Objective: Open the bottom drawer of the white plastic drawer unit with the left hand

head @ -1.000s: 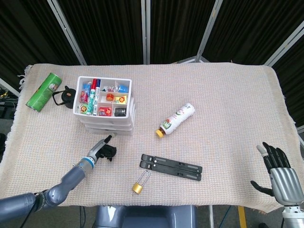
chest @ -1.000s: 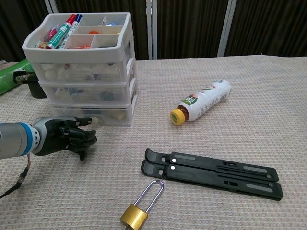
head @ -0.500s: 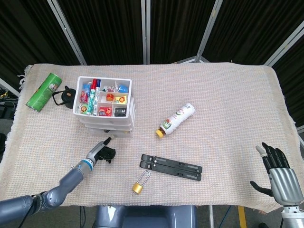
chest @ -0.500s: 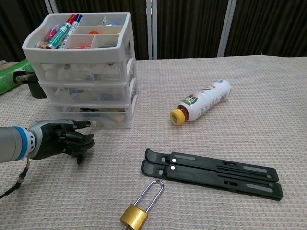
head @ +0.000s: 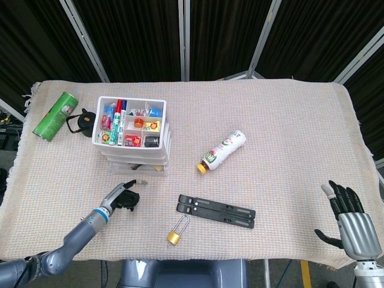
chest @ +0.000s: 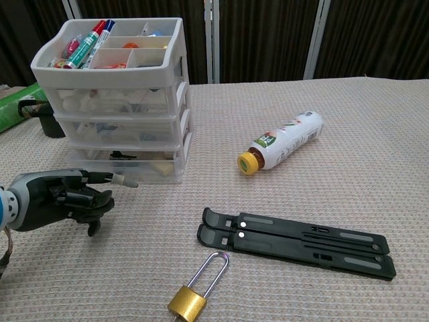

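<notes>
Pulled back slightly from the white plastic drawer unit (chest: 114,94), the left hand (chest: 57,199) now sits further toward the robot than a second ago, still close to the front it had been up against. Its fingers are curled in around nothing, with one fingertip (chest: 125,181) stretched out toward the unit but short of touching it. In the chest view the bottom drawer (chest: 127,164) is clearly drawn out, its contents showing; the head view shows it standing open (head: 144,170) past the unit's front edge, so the pull is well under way. To the right of the unit, nearest the robot, lie a brass padlock (chest: 194,295) and a black folding stand (chest: 295,235), then a toppled bottle (chest: 281,149). Far to the right, the right hand (head: 354,225) hangs off the cloth's edge, fingers spread and empty. Behind the unit's left side lies a green can (head: 56,115).
</notes>
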Motion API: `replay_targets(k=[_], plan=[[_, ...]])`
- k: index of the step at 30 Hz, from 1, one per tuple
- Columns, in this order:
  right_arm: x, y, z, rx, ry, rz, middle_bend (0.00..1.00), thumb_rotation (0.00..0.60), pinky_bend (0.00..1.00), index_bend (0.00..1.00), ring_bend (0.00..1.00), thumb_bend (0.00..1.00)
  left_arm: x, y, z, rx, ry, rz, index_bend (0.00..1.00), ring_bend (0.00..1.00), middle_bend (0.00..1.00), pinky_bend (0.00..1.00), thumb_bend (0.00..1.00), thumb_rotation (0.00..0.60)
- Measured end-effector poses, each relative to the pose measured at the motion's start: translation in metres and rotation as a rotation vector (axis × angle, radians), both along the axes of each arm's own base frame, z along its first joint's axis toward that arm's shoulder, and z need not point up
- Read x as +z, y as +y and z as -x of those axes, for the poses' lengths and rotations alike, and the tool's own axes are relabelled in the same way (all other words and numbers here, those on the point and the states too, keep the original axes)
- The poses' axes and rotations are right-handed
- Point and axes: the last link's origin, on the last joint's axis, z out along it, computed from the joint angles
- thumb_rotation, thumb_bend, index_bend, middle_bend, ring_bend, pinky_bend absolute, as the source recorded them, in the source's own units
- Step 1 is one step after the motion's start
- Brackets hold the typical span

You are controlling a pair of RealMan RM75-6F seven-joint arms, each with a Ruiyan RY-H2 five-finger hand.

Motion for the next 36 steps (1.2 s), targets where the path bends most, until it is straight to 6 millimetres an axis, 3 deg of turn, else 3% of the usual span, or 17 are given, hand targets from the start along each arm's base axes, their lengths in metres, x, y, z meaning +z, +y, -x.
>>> replay_targets(k=[12, 22, 28, 36], plan=[[0.0, 0.001, -0.001, 0.003, 0.0, 0.003, 0.0, 0.6, 0.0, 0.0, 0.0, 0.0, 0.023, -0.012, 0.004, -0.161, 0.088, -0.143, 0.14, 0.8, 0.79, 0.63, 0.73, 0.6], [0.003, 0.001, -0.002, 0.001, -0.009, 0.006, 0.0, 0.6, 0.0, 0.0, 0.0, 0.0, 0.04, -0.004, 0.001, -0.406, 0.514, -0.354, 0.13, 0.82, 0.82, 0.63, 0.73, 0.6], [0.004, 0.002, -0.002, 0.003, -0.015, 0.008, 0.0, 0.6, 0.0, 0.0, 0.0, 0.0, 0.036, 0.006, 0.001, -0.411, 0.696, -0.345, 0.15, 0.83, 0.83, 0.63, 0.73, 0.6], [0.005, 0.002, -0.002, 0.004, -0.019, 0.009, 0.0, 0.6, 0.0, 0.0, 0.0, 0.0, 0.028, 0.016, -0.005, -0.382, 0.735, -0.311, 0.17, 0.83, 0.83, 0.63, 0.73, 0.6]])
